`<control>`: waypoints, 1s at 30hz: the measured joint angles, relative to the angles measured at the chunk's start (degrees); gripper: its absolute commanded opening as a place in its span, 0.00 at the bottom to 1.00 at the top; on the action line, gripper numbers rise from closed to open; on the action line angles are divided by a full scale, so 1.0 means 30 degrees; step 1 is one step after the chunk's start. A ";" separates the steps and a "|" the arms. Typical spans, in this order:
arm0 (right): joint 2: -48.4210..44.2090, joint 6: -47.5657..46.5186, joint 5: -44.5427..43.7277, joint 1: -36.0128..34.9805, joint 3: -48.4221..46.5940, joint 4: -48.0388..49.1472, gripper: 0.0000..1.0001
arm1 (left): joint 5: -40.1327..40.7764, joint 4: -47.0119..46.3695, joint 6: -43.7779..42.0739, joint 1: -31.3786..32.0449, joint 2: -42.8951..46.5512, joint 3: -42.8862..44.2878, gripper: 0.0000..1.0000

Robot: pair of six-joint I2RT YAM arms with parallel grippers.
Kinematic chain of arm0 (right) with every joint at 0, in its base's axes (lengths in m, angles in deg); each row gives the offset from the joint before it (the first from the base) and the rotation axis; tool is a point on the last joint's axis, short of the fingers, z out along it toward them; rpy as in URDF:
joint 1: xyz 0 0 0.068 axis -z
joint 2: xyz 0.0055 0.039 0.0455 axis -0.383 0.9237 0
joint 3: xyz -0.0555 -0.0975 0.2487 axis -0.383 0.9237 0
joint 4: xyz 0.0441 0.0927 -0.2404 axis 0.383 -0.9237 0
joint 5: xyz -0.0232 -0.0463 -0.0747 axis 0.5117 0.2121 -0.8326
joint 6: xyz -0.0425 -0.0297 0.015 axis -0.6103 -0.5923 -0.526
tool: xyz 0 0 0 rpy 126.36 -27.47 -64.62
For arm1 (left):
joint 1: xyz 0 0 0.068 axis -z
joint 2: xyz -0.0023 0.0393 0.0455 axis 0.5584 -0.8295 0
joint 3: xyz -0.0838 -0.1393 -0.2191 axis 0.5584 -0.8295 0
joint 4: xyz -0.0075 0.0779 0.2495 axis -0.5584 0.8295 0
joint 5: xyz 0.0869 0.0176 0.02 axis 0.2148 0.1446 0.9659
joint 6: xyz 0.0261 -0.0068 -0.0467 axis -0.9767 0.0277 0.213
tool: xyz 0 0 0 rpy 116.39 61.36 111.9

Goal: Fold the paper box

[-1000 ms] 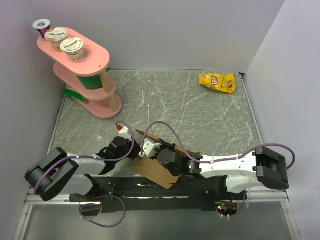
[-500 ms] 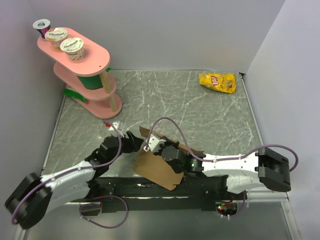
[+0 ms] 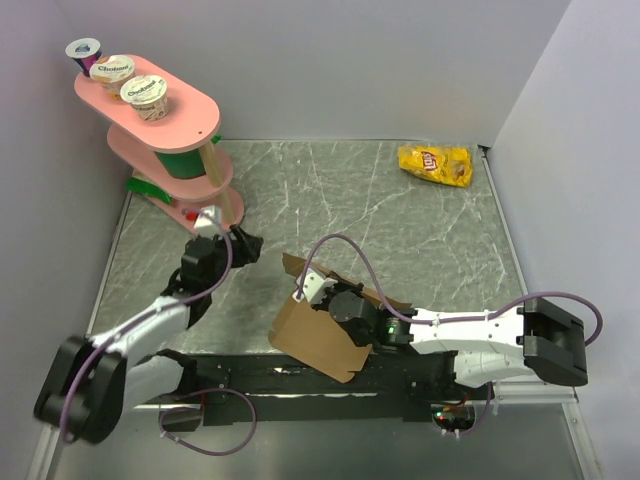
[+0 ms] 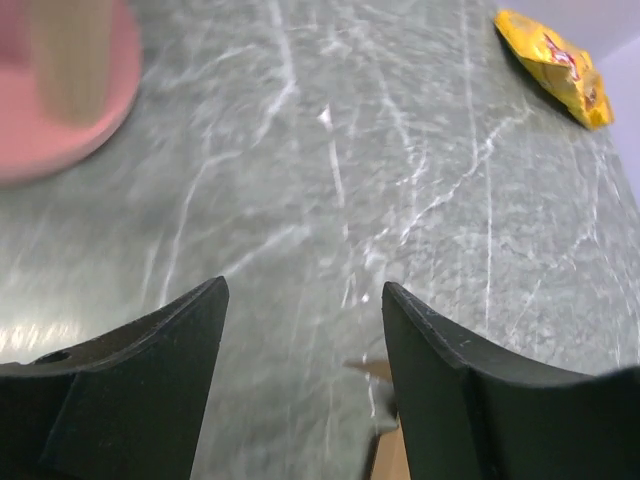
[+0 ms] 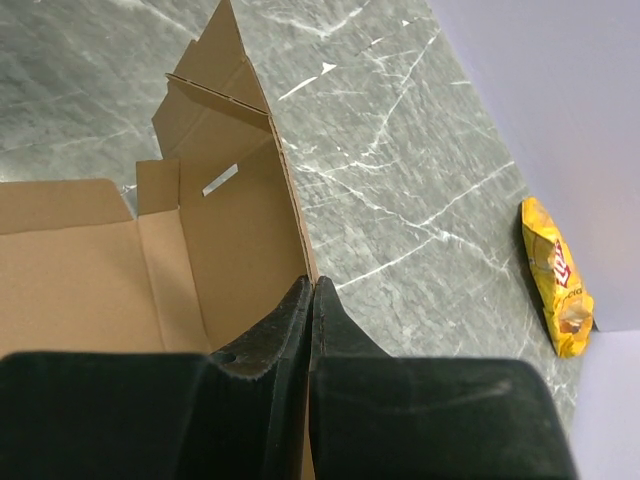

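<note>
The paper box [image 3: 310, 340] is brown cardboard, partly raised, at the near middle of the table. In the right wrist view one box wall [image 5: 235, 215] stands upright with a pointed flap above it. My right gripper [image 5: 311, 284] is shut on that wall's top edge, one finger on each side. From above, the right gripper [image 3: 322, 300] sits on the box's far side. My left gripper [image 3: 245, 243] is open and empty, well left of the box, near the pink stand. Between the left gripper's [image 4: 303, 296] fingers I see only table and a cardboard corner [image 4: 372, 368].
A pink three-tier stand [image 3: 165, 140] carrying yogurt cups [image 3: 140, 90] fills the back left, its base [image 4: 55, 110] close to my left gripper. A yellow chip bag [image 3: 435, 164] lies at the back right. The arms' black rail [image 3: 300, 375] runs along the near edge.
My left gripper has opened, let go of the box and swung left and back toward the pink stand. My right gripper has kept its hold on the box wall.
</note>
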 measured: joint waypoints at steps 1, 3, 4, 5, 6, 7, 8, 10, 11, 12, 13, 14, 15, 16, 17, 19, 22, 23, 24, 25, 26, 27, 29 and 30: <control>-0.0007 0.0000 0.0007 0.0000 0.0000 -0.0007 0.00 | -0.0466 -0.0430 -0.0284 -0.0204 -0.0780 0.0415 0.66; -0.0015 0.0000 0.0015 0.0000 0.0000 -0.0007 0.00 | -0.1829 -0.1370 -0.1100 -0.0459 -0.2703 0.1559 0.65; -0.0015 0.0000 0.0007 0.0000 0.0000 -0.0007 0.00 | -0.2630 -0.2018 -0.1523 -0.0532 -0.3803 0.2178 0.65; -0.0007 0.0000 0.0007 0.0000 0.0000 -0.0007 0.00 | -0.3315 -0.2674 -0.1807 -0.0554 -0.4707 0.2652 0.64; -0.0007 0.0000 0.0007 0.0000 0.0000 -0.0007 0.00 | -0.3789 -0.3096 -0.2069 -0.0568 -0.5340 0.2980 0.62; -0.0007 0.0000 0.0007 0.0000 0.0000 -0.0007 0.00 | -0.4452 -0.3599 -0.2361 -0.0590 -0.6200 0.3359 0.61; -0.0007 0.0000 0.0007 0.0000 0.0000 -0.0007 0.00 | -0.5122 -0.4102 -0.2630 -0.0605 -0.7002 0.3723 0.58; 0.0000 0.0000 0.0007 0.0007 0.0000 -0.0007 0.00 | -0.6470 -0.4947 -0.3002 -0.0627 -0.8495 0.4146 0.57; 0.0007 0.0000 0.0007 0.0007 0.0000 0.0000 0.00 | -0.7176 -0.5457 -0.3118 -0.0634 -0.9122 0.4160 0.57; 0.0015 0.0000 0.0007 0.0007 0.0000 0.0000 0.00 | -0.7890 -0.5858 -0.3140 -0.0634 -0.9748 0.4109 0.57; 0.0036 -0.0007 0.0007 0.0015 0.0000 0.0000 0.00 | -0.8298 -0.6084 -0.3133 -0.0634 -1.0069 0.4044 0.57; 0.0066 -0.0007 0.0000 0.0015 0.0000 0.0015 0.00 | -0.8663 -0.6229 -0.3133 -0.0612 -1.0338 0.3949 0.56; 0.0080 -0.0015 0.0000 0.0015 0.0000 0.0022 0.00 | -0.8932 -0.6324 -0.3140 -0.0597 -1.0448 0.3810 0.56; 0.0102 -0.0015 -0.0015 0.0015 0.0000 0.0036 0.00 | -0.9158 -0.6397 -0.3140 -0.0590 -1.0469 0.3672 0.56; 0.0131 -0.0015 -0.0015 0.0007 0.0000 0.0051 0.00 | -0.9442 -0.6594 -0.3147 -0.0554 -1.0469 0.3490 0.56; 0.0248 -0.0073 -0.0087 0.0007 0.0000 0.0153 0.00 | -0.9675 -0.6827 -0.3198 -0.0423 -1.0469 0.3337 0.56; 0.0466 -0.0248 -0.0576 0.0015 0.0000 0.0138 0.00 | -0.9639 -0.7074 -0.3461 -0.0007 -1.0455 0.2994 0.55; 0.0539 -0.0335 -0.0729 0.0029 0.0000 0.0138 0.00 | -0.9632 -0.7111 -0.3483 0.0131 -1.0440 0.2878 0.54; 0.0619 -0.0444 -0.0874 0.0029 0.0000 0.0168 0.00 | -0.9617 -0.7155 -0.3526 0.0328 -1.0389 0.2703 0.54; 0.0685 -0.0525 -0.0984 0.0029 0.0000 0.0219 0.00 | -0.9610 -0.7184 -0.3541 0.0546 -1.0353 0.2506 0.54; 0.0758 -0.0590 -0.1093 0.0029 0.0000 0.0291 0.00 | -0.9602 -0.7198 -0.3541 0.0780 -1.0316 0.2288 0.54; 0.0816 -0.0721 -0.1158 0.0029 0.0000 0.0364 0.00 | -0.9595 -0.7213 -0.3534 0.0918 -1.0295 0.2135 0.54; 0.0947 -0.0991 -0.1370 0.0029 0.0000 0.0481 0.00 | -0.9530 -0.7257 -0.3512 0.1195 -1.0112 0.1763 0.54; 0.1005 -0.1093 -0.1464 0.0029 0.0000 0.0517 0.00 | -0.9493 -0.7286 -0.3461 0.1311 -0.9989 0.1566 0.54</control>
